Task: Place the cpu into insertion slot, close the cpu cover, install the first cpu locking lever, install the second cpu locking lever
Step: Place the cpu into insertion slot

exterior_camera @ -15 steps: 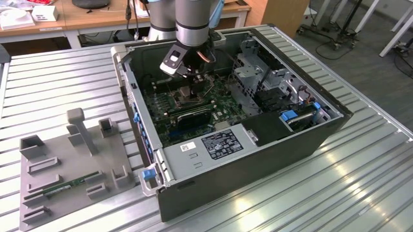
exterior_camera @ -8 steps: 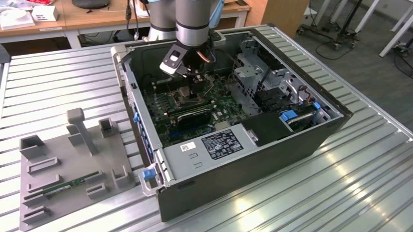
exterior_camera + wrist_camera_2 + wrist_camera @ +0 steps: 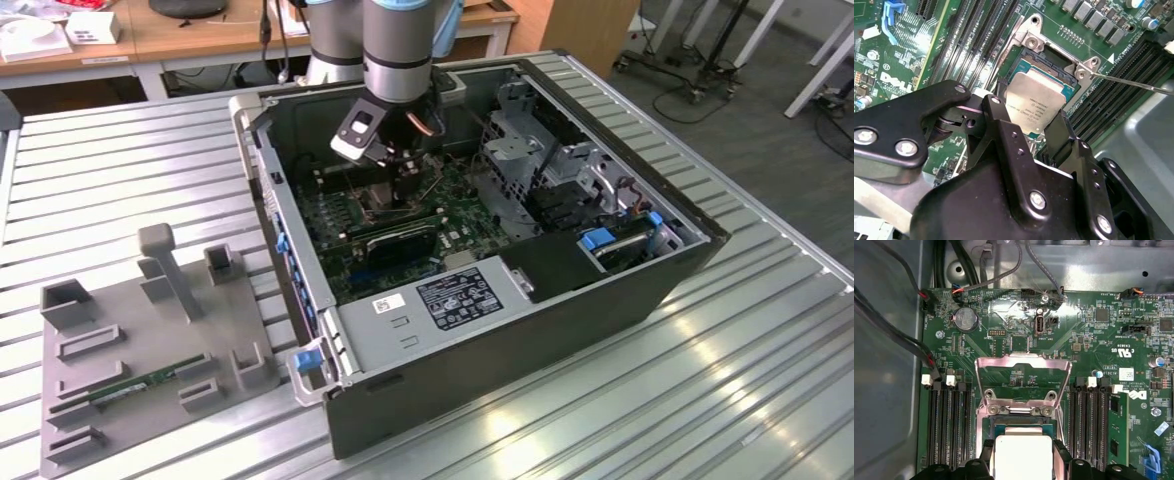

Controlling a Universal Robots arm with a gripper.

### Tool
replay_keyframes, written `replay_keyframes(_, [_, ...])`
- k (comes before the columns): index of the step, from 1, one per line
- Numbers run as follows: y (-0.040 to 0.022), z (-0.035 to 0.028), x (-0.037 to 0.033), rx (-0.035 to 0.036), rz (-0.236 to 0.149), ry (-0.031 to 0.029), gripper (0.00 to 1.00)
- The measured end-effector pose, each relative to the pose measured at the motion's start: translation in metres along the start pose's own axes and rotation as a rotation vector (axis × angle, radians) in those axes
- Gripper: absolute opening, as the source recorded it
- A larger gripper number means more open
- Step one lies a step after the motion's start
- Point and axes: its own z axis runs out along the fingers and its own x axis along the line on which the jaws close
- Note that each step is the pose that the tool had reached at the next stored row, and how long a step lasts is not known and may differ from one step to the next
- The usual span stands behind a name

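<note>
**Holding the chip square over an open socket**

Down inside the computer case (image 3: 561,320), the gripper (image 3: 387,165) is low over the green motherboard (image 3: 461,205). The cpu (image 3: 1036,102) is pinched by two opposite edges between the black fingers (image 3: 999,117), silvery top up. To my eye that grip leaves the underside free to meet the contacts. The claw is closed only to the chip's width and has hold of nothing else.

Right beneath sits the insertion slot (image 3: 1046,60), its dark middle partly showing past the chip. Touching, or just above? I can't tell. The cpu cover (image 3: 999,362) stands swung up off the socket, so the way in is open. A thin locking lever (image 3: 1134,84) angles out to the side, unlatched. Memory slots (image 3: 974,35) flank the socket, with nothing touching them.
</note>
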Motion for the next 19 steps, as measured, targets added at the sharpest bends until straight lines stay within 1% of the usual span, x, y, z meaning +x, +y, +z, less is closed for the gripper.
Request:
replay_keyframes(3, [-0.0001, 0.0027, 0.0, 0.0, 0.0, 0.0001, 0.55])
replay_keyframes(7, [-0.0002, 0.0047, 0.0002, 0.0001, 0.0, 0.0, 0.55])
replay_keyframes(11, [-0.0003, 0.0075, 0.0021, 0.0, 0.001, 0.0, 0.55])
replay_keyframes(17, [-0.0005, 0.0118, 0.0028, 0.0001, 0.002, -0.0001, 0.55])
replay_keyframes(19, [-0.0006, 0.0123, 0.003, 0.0001, 0.002, -0.0002, 0.55])
